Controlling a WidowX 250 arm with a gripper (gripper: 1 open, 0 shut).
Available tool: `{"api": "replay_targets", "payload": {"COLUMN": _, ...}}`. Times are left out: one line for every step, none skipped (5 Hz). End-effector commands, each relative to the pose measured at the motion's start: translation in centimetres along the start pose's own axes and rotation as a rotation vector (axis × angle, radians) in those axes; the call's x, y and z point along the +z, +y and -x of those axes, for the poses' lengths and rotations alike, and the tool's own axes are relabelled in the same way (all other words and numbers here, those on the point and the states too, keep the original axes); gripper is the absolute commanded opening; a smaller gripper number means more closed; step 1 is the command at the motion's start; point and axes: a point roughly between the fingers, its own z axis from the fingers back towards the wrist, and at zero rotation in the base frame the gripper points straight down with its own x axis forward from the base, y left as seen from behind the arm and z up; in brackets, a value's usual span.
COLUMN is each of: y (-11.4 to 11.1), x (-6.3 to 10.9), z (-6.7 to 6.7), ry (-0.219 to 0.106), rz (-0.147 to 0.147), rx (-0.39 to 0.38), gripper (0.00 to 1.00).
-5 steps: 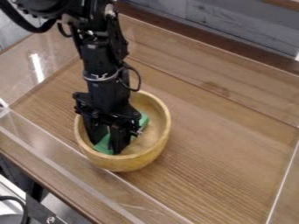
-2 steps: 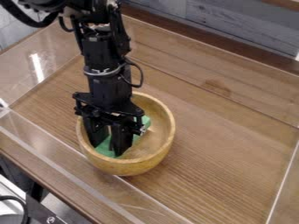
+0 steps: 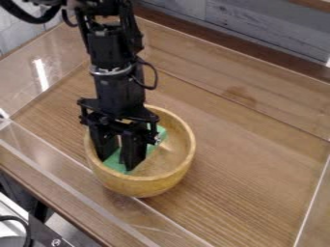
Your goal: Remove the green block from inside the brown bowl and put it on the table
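The jaws are pinched on the green block (image 3: 145, 145), which sits tilted inside the brown bowl (image 3: 175, 166), one end showing beside the black fingers (image 3: 137, 147). The gripper (image 3: 126, 154) points steeply down into the bowl. The bowl rests on the wood-grain bench (image 3: 245, 145), ringed by clear walls (image 3: 39, 68).

The green block (image 3: 142, 151) is being held between the shut fingers of the black gripper (image 3: 126, 154), which is pointing down into the brown bowl (image 3: 175, 166). The block is being kept tilted inside the bowl, with green showing on both sides of the fingers. The bowl is being carried by the table (image 3: 245, 125).
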Motion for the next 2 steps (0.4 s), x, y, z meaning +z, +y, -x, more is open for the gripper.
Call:
{"api": "replay_targets", "payload": {"y": -0.4, "x": 2.0, "z": -0.1, "ry": -0.034, "rz": 0.005, "rx": 0.004, "gripper": 0.0}}
{"api": "replay_targets", "payload": {"y": -0.6, "x": 3.0, "z": 0.0, "ry": -0.037, "rz": 0.018, "rx": 0.009, "gripper": 0.0}}
